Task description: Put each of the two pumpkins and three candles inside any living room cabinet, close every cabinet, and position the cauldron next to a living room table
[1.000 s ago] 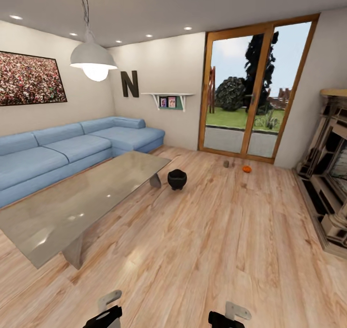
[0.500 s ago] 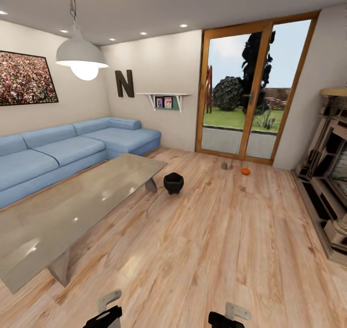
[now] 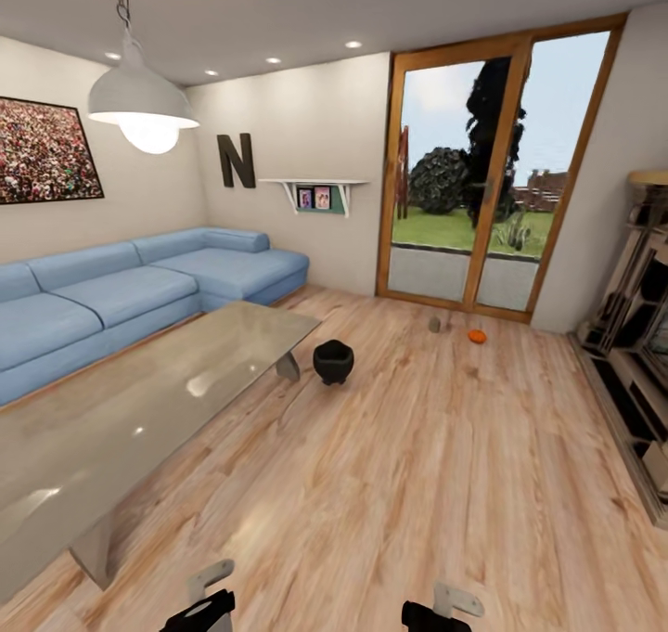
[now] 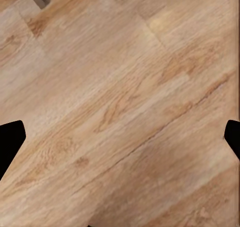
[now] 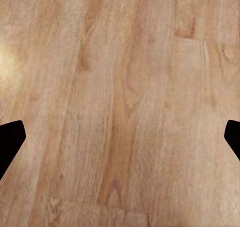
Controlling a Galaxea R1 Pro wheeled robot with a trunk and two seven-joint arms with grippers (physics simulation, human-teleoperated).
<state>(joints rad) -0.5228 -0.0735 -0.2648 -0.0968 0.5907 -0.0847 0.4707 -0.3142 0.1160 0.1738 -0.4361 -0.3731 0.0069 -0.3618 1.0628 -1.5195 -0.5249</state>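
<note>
At the left of the head view a long blue fabric corner sofa (image 3: 139,284) runs along the wall under a framed speckled red-and-white picture (image 3: 46,152), with a white dome pendant lamp (image 3: 139,103) hanging at upper left. In front of the sofa, filling the lower left, stands the large low rectangular coffee table with a shiny grey glass top (image 3: 139,400) that mirrors the ceiling lights. Just off its far corner, near the frame's centre, the round-bellied matt black cauldron (image 3: 333,362) sits on the pale, strongly grained wooden plank floor (image 3: 417,483). Further back, right of centre, a short stubby grey-beige candle (image 3: 434,324) and a small bright-orange ribbed pumpkin (image 3: 477,336) lie on the floor before the wood-framed glass patio doors (image 3: 492,168). At the right edge is an ornate cream-and-black shelved unit (image 3: 640,363).

Along the bottom edge the left tool (image 3: 198,611) and right tool (image 3: 436,618) just show; in both wrist views the black fingertips (image 4: 10,142) (image 5: 10,139) sit at opposite edges over bare planks, spread wide and empty.

Against the earlier frames the whole view has shifted: the coffee table sits lower and further left, the unit is more cropped at the right.
</note>
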